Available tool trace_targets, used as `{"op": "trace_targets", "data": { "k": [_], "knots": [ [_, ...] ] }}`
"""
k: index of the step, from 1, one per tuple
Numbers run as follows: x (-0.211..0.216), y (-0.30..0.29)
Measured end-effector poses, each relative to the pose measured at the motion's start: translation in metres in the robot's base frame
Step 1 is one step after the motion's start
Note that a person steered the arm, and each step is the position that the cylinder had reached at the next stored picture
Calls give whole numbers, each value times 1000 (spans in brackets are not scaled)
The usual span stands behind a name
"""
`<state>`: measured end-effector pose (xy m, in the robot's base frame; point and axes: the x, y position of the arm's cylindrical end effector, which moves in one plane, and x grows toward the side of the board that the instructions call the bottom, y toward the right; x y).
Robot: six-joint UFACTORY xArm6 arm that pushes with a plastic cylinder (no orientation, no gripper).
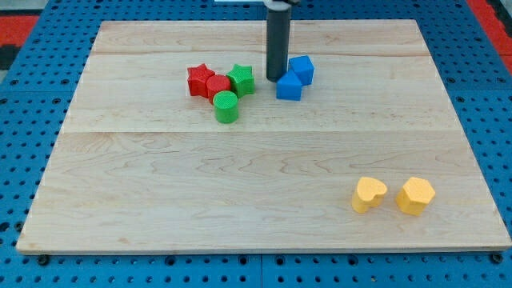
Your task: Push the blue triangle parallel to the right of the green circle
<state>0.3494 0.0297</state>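
While working from the near edge of the bench [264, 224], ignore the yellow heart [369, 194] and yellow hexagon [415, 196] at lower right; well apart from the job. Farther up, left of centre, find the green circle [226, 106], touching the red block [218, 86], with the red star [198, 80] and green star [241, 80] just behind. Right of that cluster, find the blue triangle [289, 86], seemingly the nearer of two blue pieces, touching the blue cube [301, 70] at its upper right and lying a little higher in the frame than the green circle.

No fingers here to open or close: only a bare rod, with my tip [274, 78] just beside the triangle's left face, between it and the green star.

Probably best not to shove rightward from here. Circle round to the triangle's far side, slip between it and the cube, then nudge down-frame until level with the green circle. Keep clear of the green star, and push through the middle to avoid spinning.
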Motion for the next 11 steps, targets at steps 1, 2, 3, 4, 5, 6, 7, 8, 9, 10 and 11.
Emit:
{"op": "trace_targets", "data": {
  "k": [1, 2, 3, 4, 5, 6, 7, 8, 9, 10, 11],
  "knots": [
    [14, 6],
    [-1, 8],
    [-15, 49],
    [78, 64],
    [105, 67],
    [29, 82],
    [-8, 14],
    [31, -27],
    [75, 25],
    [52, 44],
    [21, 10]
  ]
}}
